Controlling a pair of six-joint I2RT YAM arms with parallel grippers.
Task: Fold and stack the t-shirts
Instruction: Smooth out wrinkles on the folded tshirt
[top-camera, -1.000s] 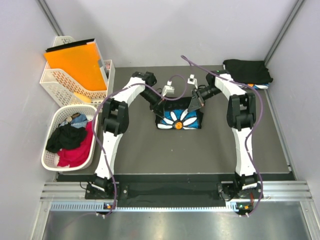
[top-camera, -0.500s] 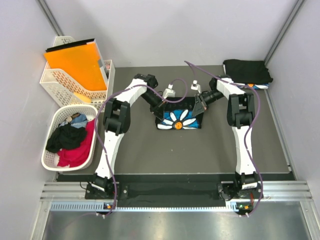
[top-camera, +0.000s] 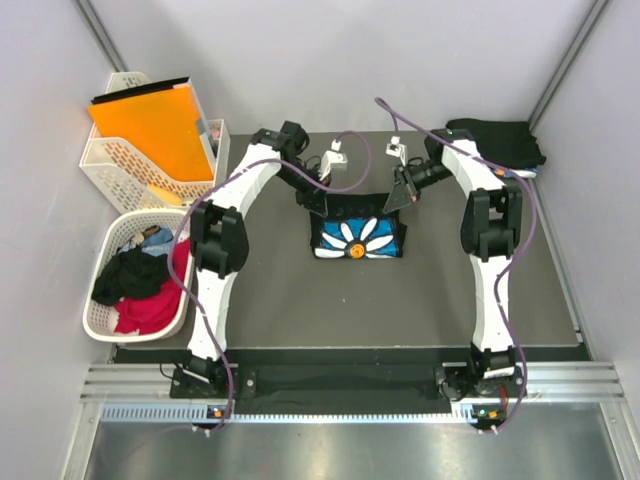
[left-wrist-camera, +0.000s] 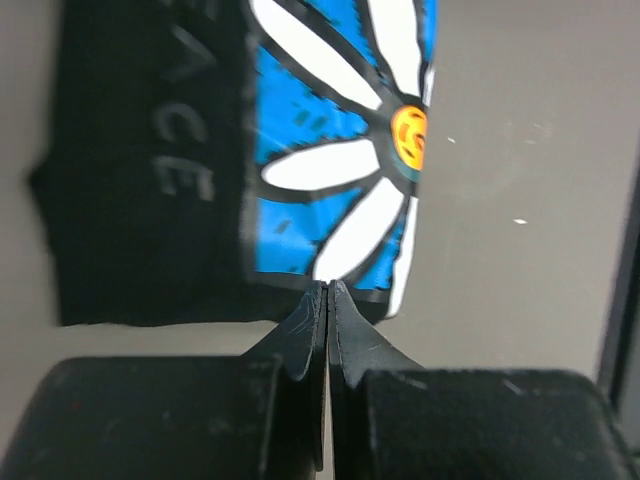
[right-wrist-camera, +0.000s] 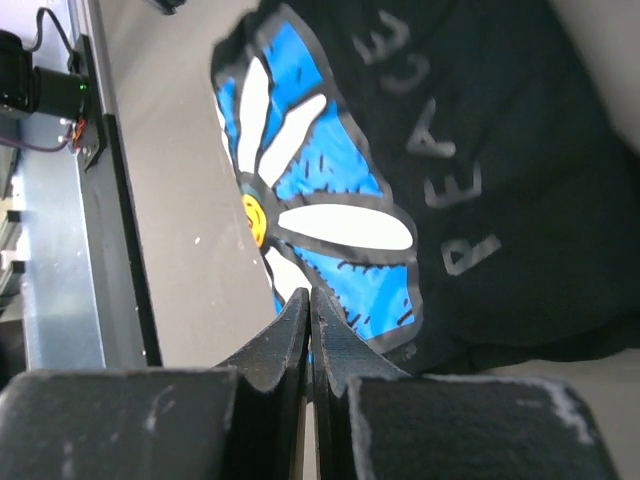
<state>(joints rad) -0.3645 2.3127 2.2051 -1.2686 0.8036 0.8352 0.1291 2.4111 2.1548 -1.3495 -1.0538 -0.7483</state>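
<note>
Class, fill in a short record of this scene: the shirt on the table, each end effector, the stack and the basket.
shirt on table: folded black t-shirt, daisy print up, mid-table
left end effector: shut, tips by the shirt's left edge
right end effector: shut, tips by the shirt's right edge
stack: dark folded shirts, far right corner
basket: white basket left of table, holding black and red clothes

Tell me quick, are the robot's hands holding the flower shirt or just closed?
Left gripper: closed, nothing seen in its grip.
Right gripper: closed, nothing seen in its grip.
</note>
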